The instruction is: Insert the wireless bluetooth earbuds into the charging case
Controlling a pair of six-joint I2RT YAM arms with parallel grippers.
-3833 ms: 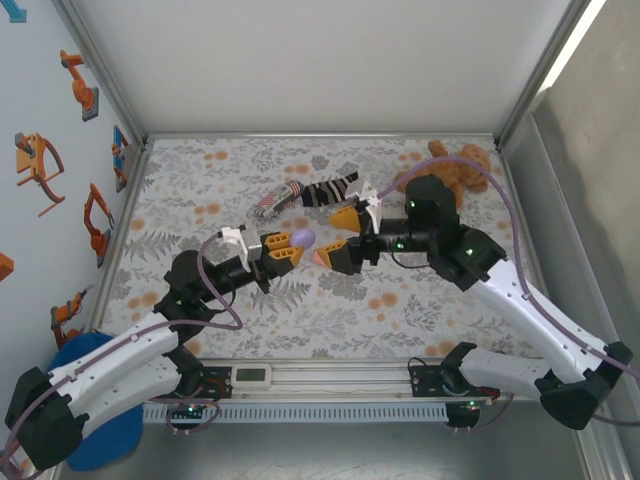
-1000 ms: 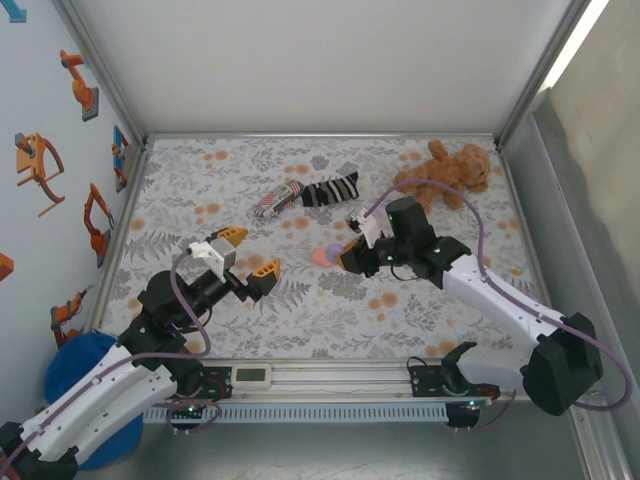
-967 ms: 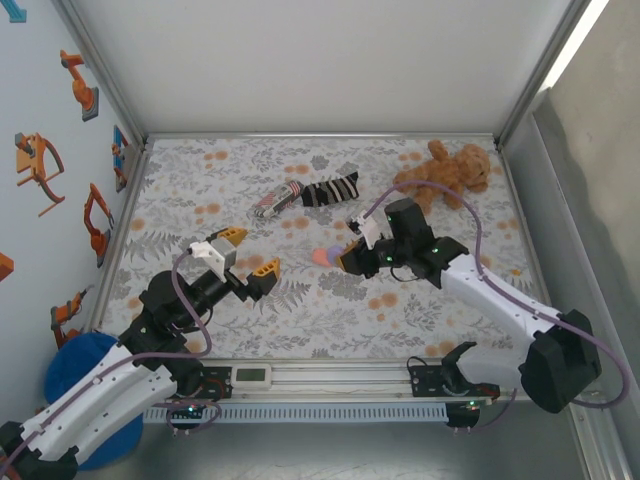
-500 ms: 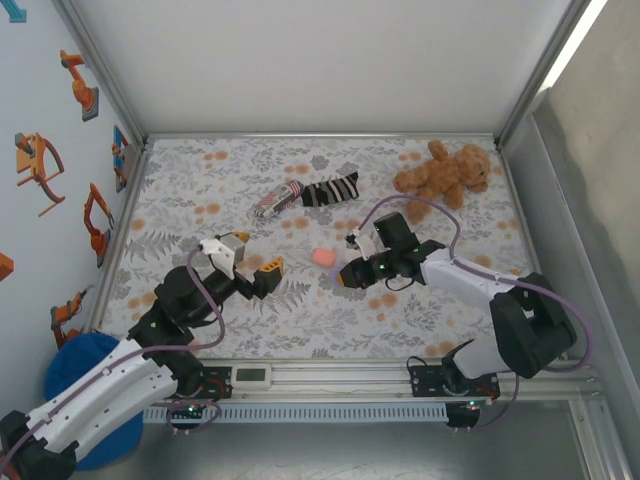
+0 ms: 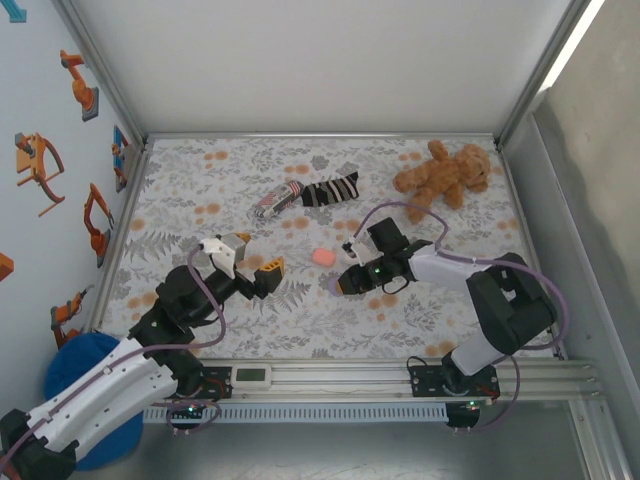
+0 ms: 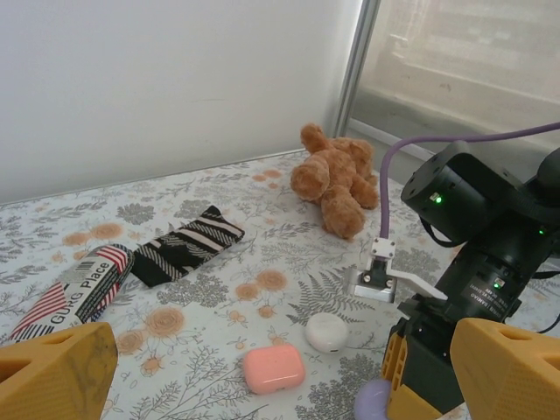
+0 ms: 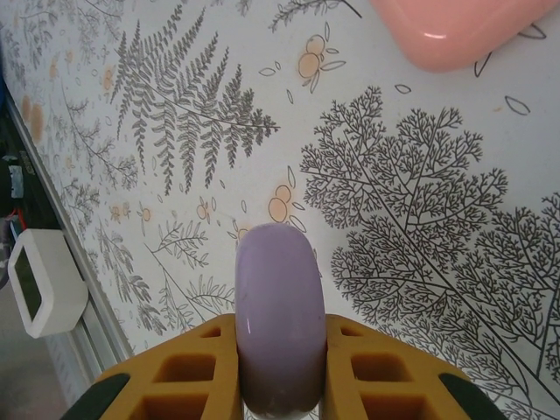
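Observation:
My right gripper (image 5: 338, 284) is low over the floral table (image 5: 200, 190), shut on a round pale purple charging case (image 7: 276, 315) held on edge between its orange fingers (image 7: 376, 367). The same purple case (image 6: 374, 402) shows at the bottom of the left wrist view. A salmon-pink case (image 5: 322, 257) lies shut on the table just beyond the right gripper, with a small white round case (image 6: 327, 332) beside it. My left gripper (image 5: 257, 254) hovers open to the left, nothing between its fingers (image 6: 52, 372). The earbuds are out of view.
A brown teddy bear (image 5: 445, 172) lies at the back right. A striped black sock (image 5: 330, 188) and a striped packet (image 5: 275, 200) lie at the back middle. A white timer (image 5: 250, 375) sits on the front rail. Walls close in the left and back sides.
My right gripper has drawn back toward the near side and sunk closer to the table with the purple case, uncovering the pink case. The left gripper shifted slightly left and opened.

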